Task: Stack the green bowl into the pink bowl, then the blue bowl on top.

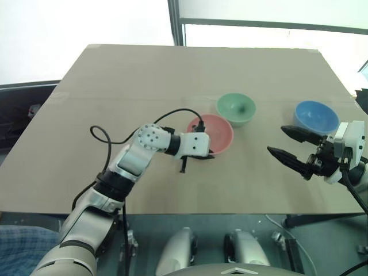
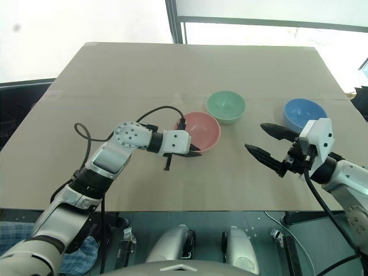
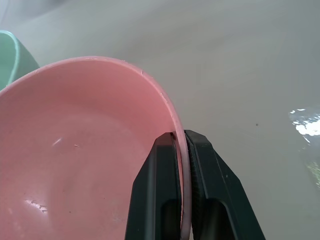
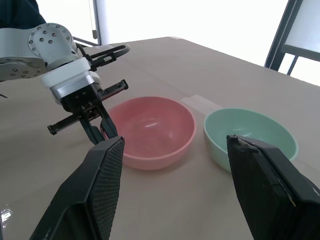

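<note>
On the brown table [image 1: 115, 75], the pink bowl [image 1: 215, 129] is pinched at its rim by the left gripper [image 1: 208, 154]; green bowl [image 1: 236, 107] just beside it, blue bowl [image 1: 315, 117] well apart. Right gripper [image 1: 288, 145] gapes, empty.

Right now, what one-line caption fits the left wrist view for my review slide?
Left gripper shut on the rim of the pink bowl, with the green bowl just beyond it.
</note>
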Motion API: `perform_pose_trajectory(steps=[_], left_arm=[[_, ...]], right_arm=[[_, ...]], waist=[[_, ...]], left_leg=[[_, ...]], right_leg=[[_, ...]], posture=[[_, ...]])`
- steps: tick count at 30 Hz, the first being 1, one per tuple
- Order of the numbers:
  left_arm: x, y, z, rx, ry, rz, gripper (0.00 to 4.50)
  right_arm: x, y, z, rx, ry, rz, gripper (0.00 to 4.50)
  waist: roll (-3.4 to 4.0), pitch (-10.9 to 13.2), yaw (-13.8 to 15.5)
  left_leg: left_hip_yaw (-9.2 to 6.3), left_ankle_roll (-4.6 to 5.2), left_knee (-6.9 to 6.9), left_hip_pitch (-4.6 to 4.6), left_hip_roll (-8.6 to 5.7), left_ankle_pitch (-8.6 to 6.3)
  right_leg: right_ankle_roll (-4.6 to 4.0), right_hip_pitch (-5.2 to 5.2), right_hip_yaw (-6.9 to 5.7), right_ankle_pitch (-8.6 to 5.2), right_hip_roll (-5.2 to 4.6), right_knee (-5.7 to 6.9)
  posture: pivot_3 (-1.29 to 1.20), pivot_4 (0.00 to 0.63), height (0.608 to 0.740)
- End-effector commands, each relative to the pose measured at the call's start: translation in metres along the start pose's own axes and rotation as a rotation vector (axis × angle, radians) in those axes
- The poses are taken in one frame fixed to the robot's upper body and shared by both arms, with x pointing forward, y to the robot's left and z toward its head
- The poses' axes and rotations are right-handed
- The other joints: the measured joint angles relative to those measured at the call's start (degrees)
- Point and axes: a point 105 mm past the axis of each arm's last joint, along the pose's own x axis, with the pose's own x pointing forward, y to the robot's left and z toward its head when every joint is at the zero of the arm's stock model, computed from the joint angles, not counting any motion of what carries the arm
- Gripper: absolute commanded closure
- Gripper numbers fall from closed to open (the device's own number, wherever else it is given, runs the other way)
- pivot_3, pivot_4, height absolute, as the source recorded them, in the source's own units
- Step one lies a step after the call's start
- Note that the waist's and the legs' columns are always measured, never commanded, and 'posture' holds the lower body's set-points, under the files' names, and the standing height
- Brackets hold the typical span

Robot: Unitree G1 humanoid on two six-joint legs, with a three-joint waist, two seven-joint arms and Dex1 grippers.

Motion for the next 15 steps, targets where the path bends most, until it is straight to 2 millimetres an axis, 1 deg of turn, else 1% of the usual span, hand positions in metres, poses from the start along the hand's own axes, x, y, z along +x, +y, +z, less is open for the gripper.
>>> perform_pose_trajectory(steps=[1,4,5,6,9,10,13,15], left_arm=[[-0.002,-0.005,0.017,0.017,-0.065,-0.017,3.44],[-0.003,-0.008,0.02,0.001,-0.08,-0.026,2.3],[-0.005,-0.007,0.02,-0.002,-0.081,-0.023,1.75],[-0.006,-0.007,0.021,-0.009,-0.086,-0.022,1.5],[-0.009,-0.005,0.026,-0.029,-0.111,-0.007,0.24],[-0.011,-0.003,0.029,-0.033,-0.131,0.012,0.1],[-0.02,0.006,0.042,-0.121,-0.258,0.076,0.1],[-0.03,0.01,0.051,-0.203,-0.361,0.124,0.1]], right_arm=[[-0.004,0.0,0.011,-0.059,-0.026,-0.018,1.06],[-0.004,0.0,0.011,-0.058,-0.026,-0.018,1.06],[-0.004,0.0,0.011,-0.058,-0.026,-0.018,1.06],[-0.004,0.0,0.011,-0.058,-0.026,-0.019,1.06],[-0.004,-0.001,0.01,-0.057,-0.025,-0.018,1.06],[-0.003,-0.001,0.009,-0.057,-0.025,-0.017,1.06],[-0.003,-0.001,0.009,-0.057,-0.023,-0.014,1.06],[-0.004,-0.002,0.009,-0.06,-0.021,-0.014,1.06]], waist=[[0.0,0.0,0.1],[0.0,0.0,0.0],[0.0,0.0,0.0],[0.0,0.0,0.0],[0.0,0.0,0.0],[0.0,0.0,0.0],[-0.01,0.0,0.0],[0.0,0.0,0.0]], left_leg=[[0.0,0.0,0.0,0.0,0.0,0.0],[0.0,0.0,0.02,0.0,0.0,0.0],[0.0,0.0,0.02,0.0,0.0,0.0],[0.0,0.0,0.02,0.01,0.0,0.0],[0.0,0.0,0.04,0.05,0.01,0.0],[0.0,0.0,0.04,0.05,0.01,0.0],[0.0,0.0,0.05,0.05,0.01,0.0],[0.0,0.0,0.05,0.04,0.02,0.0]], right_leg=[[0.0,0.01,0.0,0.0,0.0,0.0],[0.0,0.02,0.0,0.0,0.01,0.0],[0.0,0.02,0.0,0.0,0.01,0.0],[0.0,0.02,0.0,0.0,0.02,0.0],[0.01,0.05,0.0,0.0,0.04,0.04],[0.01,0.05,0.0,0.0,0.04,0.04],[0.01,0.05,0.0,0.0,0.05,0.05],[0.01,0.05,0.0,-0.01,0.05,0.04]], posture=[[0.0,0.15,0.74],[0.0,0.15,0.74],[0.0,0.15,0.74],[0.0,0.15,0.74],[0.0,0.15,0.74],[0.0,0.15,0.74],[0.0,0.15,0.74],[0.0,0.15,0.74]])
